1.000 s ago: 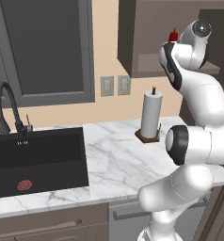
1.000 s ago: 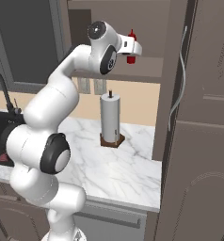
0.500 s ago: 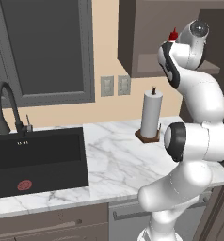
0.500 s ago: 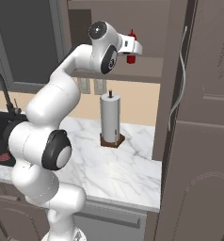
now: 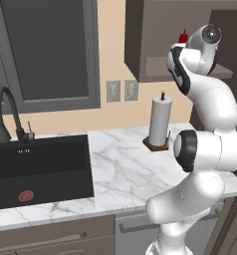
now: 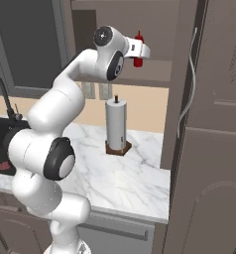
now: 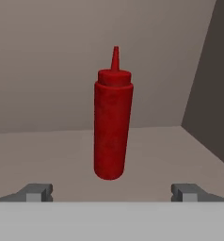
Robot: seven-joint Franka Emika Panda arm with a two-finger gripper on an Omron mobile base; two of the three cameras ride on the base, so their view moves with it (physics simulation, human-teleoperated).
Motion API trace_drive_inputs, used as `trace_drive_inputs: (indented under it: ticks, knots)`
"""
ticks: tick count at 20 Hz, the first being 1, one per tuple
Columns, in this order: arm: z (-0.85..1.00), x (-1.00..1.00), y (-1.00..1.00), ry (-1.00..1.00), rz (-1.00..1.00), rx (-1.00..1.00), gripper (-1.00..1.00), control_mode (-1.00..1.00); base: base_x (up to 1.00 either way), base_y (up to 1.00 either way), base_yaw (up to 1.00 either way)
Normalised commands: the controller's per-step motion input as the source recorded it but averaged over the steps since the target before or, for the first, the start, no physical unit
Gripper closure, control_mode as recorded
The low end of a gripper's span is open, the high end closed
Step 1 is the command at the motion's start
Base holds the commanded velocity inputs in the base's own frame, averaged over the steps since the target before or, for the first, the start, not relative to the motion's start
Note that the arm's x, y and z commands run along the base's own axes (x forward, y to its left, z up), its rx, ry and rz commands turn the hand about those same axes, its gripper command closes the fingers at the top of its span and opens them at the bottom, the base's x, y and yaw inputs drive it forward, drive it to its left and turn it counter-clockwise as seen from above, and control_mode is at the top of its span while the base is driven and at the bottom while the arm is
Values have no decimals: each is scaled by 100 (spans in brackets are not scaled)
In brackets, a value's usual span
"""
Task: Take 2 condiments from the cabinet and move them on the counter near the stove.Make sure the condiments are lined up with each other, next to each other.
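- In your hand view, the red squeeze bottle [image 7: 112, 124] stands upright on the cabinet [image 7: 48, 84] shelf, nozzle pointing up, centred between the two finger tips.
- Your pincer [image 7: 112, 192] is released: the finger tips [image 7: 36, 192] sit wide apart at the bottom of the hand view, one on each side of the bottle, and neither touches it.
- The bottle stands apart from the cabinet's back wall, with the dark side wall off to its right.
- From the left base view, you see the arm raised to the cabinet [image 5: 155, 35] niche, and the bottle's red top [image 5: 183, 36] peeks just above the wrist.
- From the right base view, the hand is level with the shelf and the red bottle [image 6: 138, 49] stands just past it inside the niche.
- Below, the paper-towel roll [image 5: 159, 122] stands upright on its wooden base on the marble counter [image 5: 120, 164], with the black sink [image 5: 38, 169] to its left.
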Motion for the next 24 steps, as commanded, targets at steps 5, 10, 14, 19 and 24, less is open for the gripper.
trace_drive_inputs:
  ticks: [5,10,14,19,24]
  knots:
    - [0,7,0,0,0,1,-100,-100,0,0,0]
    - [0,6,-3,0,-1,1,-100,-100,0,0,0]
    - [0,6,-1,0,-1,1,-100,-100,0,0,0]
    - [0,14,-1,0,-1,0,-100,-100,0,0,0]
    - [-5,16,0,0,0,0,-100,-100,0,0,0]
